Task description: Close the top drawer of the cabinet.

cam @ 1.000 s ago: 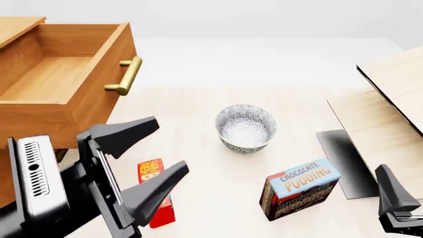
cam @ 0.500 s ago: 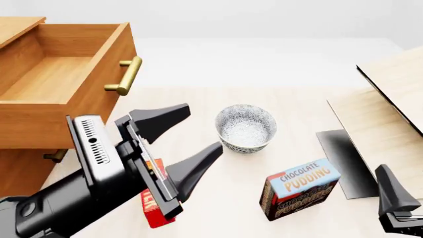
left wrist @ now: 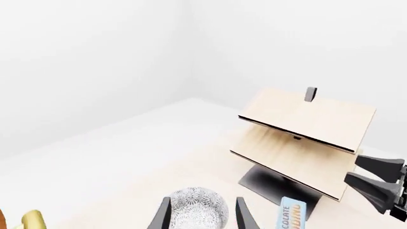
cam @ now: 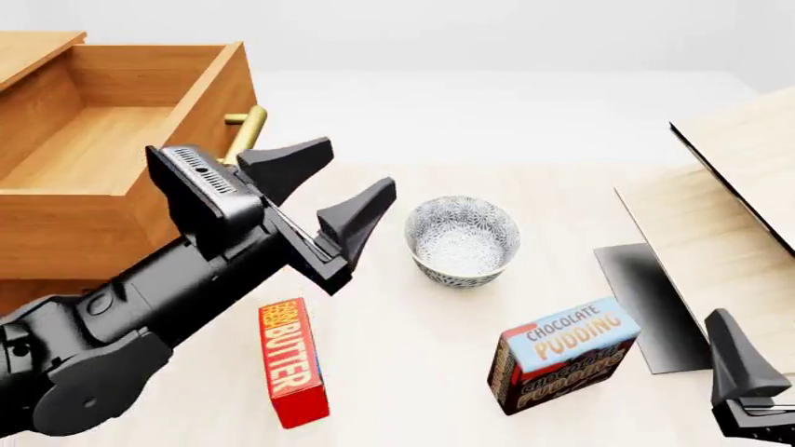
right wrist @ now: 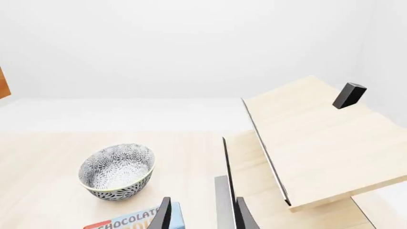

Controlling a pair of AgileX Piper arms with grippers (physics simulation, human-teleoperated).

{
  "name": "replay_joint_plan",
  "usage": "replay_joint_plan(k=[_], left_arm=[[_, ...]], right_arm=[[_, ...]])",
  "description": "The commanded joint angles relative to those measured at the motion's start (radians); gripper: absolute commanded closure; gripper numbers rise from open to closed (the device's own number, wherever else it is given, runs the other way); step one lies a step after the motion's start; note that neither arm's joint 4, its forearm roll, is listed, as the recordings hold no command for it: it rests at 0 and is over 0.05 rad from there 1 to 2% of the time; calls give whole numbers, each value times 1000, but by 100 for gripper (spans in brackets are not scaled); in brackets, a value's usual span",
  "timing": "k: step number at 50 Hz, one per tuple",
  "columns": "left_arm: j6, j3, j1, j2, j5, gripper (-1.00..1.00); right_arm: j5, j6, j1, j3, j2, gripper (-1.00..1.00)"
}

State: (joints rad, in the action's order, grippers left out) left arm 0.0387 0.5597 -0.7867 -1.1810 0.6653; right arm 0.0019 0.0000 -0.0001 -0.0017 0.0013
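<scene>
Front view — top drawer (cam: 118, 149) open, bare inside

Simulated tabletop test scene: blank white walls, pale wooden table (cam: 410, 372), a cabinet (cam: 37, 233), a bowl (cam: 461, 239), butter (cam: 292, 372) and pudding (cam: 565, 366) boxes.

Red box (cam: 292, 361), near edge of table, left of centre: "BUTTER" in white capitals, running lengthwise along the top face; smaller print above it not legible.
Blue-topped box (cam: 565, 365), near edge, right of centre: "CHOCOLATE" in dark letters and "PUDDING" in orange on the top face; dark front face carries large orange letters, not fully readable.
Same box, right wrist view (right wrist: 130, 220): "CHOCOLAT…" visible, cut off by frame.
Same box, left wrist view (left wrist: 290, 215): "…COLATE" and "…DDING", partial.
</scene>
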Motion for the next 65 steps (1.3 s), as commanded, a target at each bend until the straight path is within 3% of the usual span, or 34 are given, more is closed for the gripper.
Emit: replay_joint_plan(k=[1,65], left_arm=[[-26,37,70,-18,-27,-100],[-57,-2,224,7,-37,-100]], right_arm=[[0,0,0,0,0,-100],[0,0,0,0,0,-100]])
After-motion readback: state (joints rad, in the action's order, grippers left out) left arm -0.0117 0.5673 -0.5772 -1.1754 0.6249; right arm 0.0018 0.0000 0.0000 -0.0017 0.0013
